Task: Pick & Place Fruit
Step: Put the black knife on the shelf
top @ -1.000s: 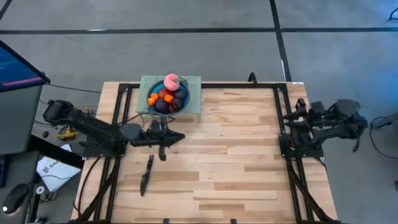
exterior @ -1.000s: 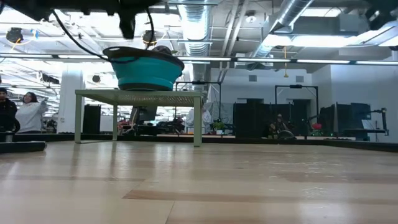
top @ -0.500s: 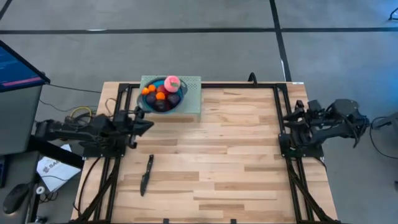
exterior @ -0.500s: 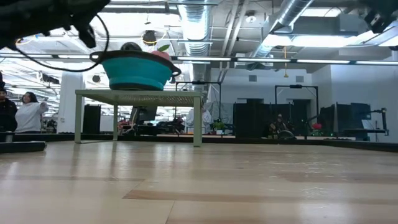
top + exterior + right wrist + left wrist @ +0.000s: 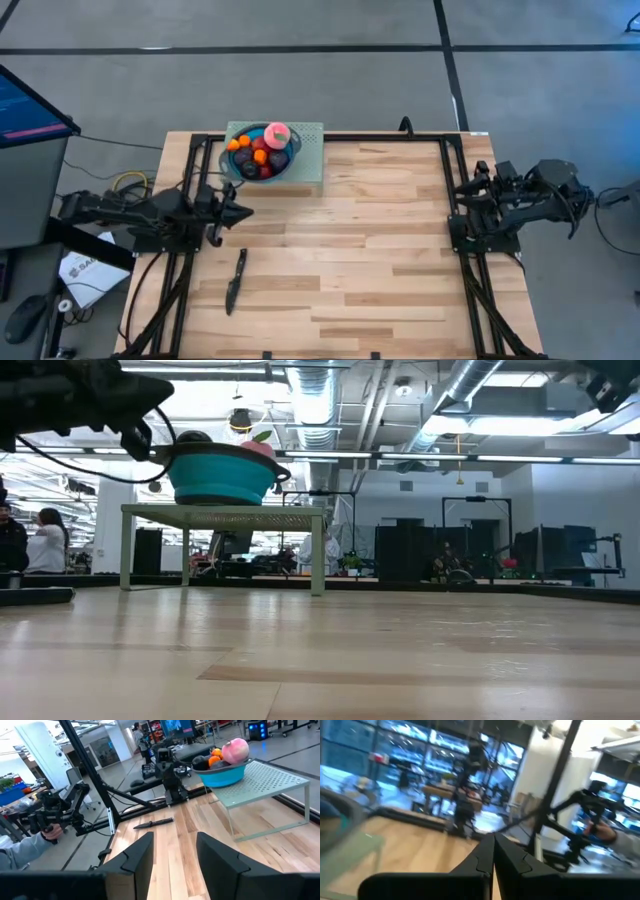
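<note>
I see the small round fruit (image 5: 262, 155), red, dark purple, orange and one pink, piled in the teal-blue bowl (image 5: 283, 169) on the pale green perforated stand (image 5: 310, 150) at the far edge of the light wooden worktop (image 5: 380, 240). My left gripper (image 5: 236, 210) hovers pinched together near the stand, holding nothing. My right gripper (image 5: 172, 855) waits at the right edge, partly parted, empty. A long black knife (image 5: 235, 281) lies on the boards.

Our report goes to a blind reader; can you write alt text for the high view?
A blue bowl of fruit sits on a green stand at the wooden table's far edge. The left gripper, shut, is near a black knife; the right gripper waits at the right edge.
</note>
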Controlling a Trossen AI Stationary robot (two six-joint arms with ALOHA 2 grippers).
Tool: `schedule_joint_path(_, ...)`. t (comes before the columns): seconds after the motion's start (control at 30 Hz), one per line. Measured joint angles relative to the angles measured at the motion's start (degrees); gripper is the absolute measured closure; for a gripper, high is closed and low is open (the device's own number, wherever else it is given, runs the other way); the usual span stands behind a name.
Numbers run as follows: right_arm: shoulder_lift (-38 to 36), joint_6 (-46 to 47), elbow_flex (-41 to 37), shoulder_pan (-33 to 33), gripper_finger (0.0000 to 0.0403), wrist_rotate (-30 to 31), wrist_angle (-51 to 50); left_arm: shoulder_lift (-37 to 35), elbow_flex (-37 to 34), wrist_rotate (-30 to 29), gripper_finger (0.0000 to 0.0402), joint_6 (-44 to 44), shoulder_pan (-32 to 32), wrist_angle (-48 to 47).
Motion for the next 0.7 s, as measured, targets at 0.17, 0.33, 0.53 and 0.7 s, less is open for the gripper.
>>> schedule_joint_path(0.17,0.0,0.0,0.0,0.0,0.0261,0.0,-0.6,3.0,0.0,-1.8,0.0399,-0.3,-6.0,-0.2)
schedule_joint_path(0.33,0.0,0.0,0.0,0.0,0.0264,0.0,-1.3,6.0,0.7,-8.4,0.04,-3.2,-12.6,-1.6)
schedule_joint_path(0.53,0.0,0.1,0.0,0.0,0.0261,0.0,-1.1,16.3,8.5,-23.4,0.04,-4.0,-25.9,-7.5)
schedule_joint_path(0.7,0.0,-0.7,0.0,0.0,0.0259,0.1,1.1,28.0,16.9,-32.3,0.04,-8.1,-36.4,-12.9)
